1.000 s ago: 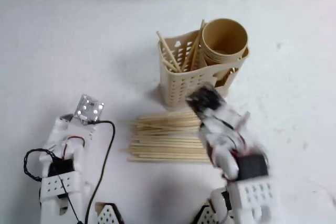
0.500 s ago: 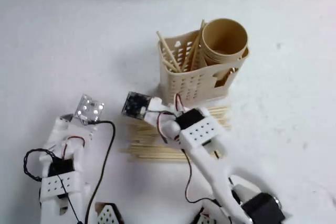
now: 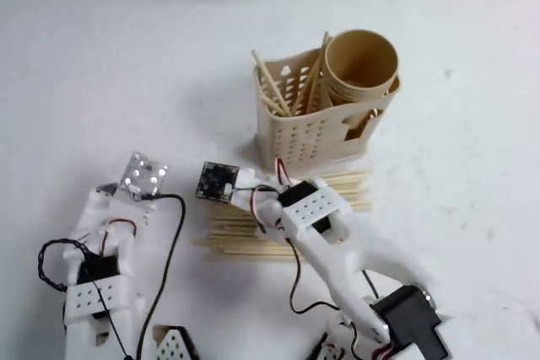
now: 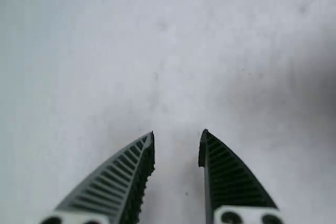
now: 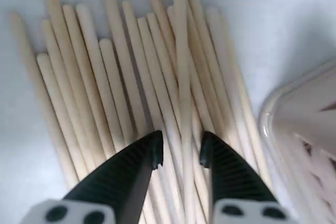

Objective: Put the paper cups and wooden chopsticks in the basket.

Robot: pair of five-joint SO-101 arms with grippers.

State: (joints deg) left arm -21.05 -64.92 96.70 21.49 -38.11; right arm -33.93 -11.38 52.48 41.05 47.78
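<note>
A cream perforated basket [image 3: 308, 128] stands at mid-table and holds stacked paper cups [image 3: 361, 61] plus a few wooden chopsticks [image 3: 274, 86]. A loose pile of chopsticks [image 3: 240, 238] lies flat in front of it. My right arm [image 3: 316, 217] leans over that pile. My right gripper [image 5: 178, 148] is down on the chopsticks [image 5: 121, 77], narrowly open, its fingertips on either side of one or two sticks. The basket's rim [image 5: 273, 111] is close beside it. My left gripper [image 4: 177, 135] hovers slightly open over bare white table, holding nothing.
My left arm [image 3: 101, 250] rests folded at the front left with a black cable [image 3: 169, 242] looping beside it. White tabletop [image 3: 126, 65] stretches left of and behind the basket, and also to its right.
The right arm swung from the front right, leftwards and down over the chopstick pile, then settled a little lower and left. The pile stayed in place. The left arm stayed still.
</note>
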